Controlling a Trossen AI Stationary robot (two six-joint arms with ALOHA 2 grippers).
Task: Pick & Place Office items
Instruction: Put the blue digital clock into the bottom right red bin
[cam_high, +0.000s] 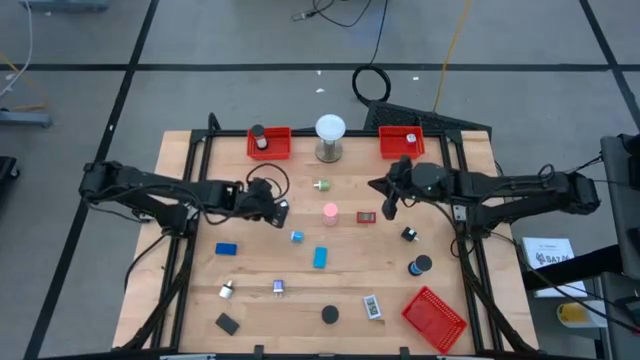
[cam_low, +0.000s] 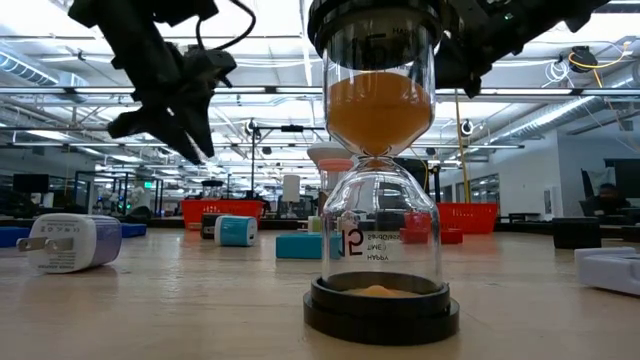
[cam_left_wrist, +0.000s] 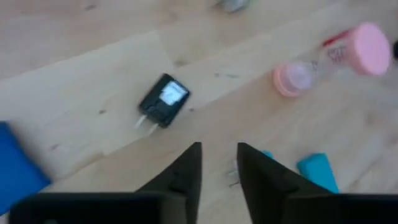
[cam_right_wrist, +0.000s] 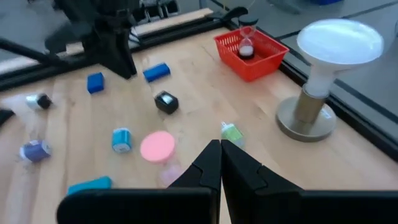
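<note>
Below the left gripper (cam_left_wrist: 217, 163), fingers a little apart and holding nothing: a small light-blue charger (cam_high: 297, 236) and, beside it, a teal block (cam_left_wrist: 318, 173); farther out from the fingertips, a black plug adapter (cam_left_wrist: 163, 100) and a pink sand timer (cam_left_wrist: 329, 57) standing upright.

Right gripper (cam_right_wrist: 220, 157): fingers pressed together, empty, hanging above the pink timer's disc end and a green-capped item (cam_right_wrist: 231, 132).

Sorted so far, by my reckoning: one sand timer standing in the back-left red tray (cam_high: 270, 143); one small white item in the back-right red tray (cam_high: 401, 142). The third red tray (cam_high: 434, 317) sits at the table's near right corner with nothing I can see in it.

Left loose on the table: a blue block (cam_high: 226, 249), a white plug (cam_high: 226, 291), black pieces, a black disc (cam_high: 330, 315), a red item (cam_high: 365, 217). Mostly undone.
</note>
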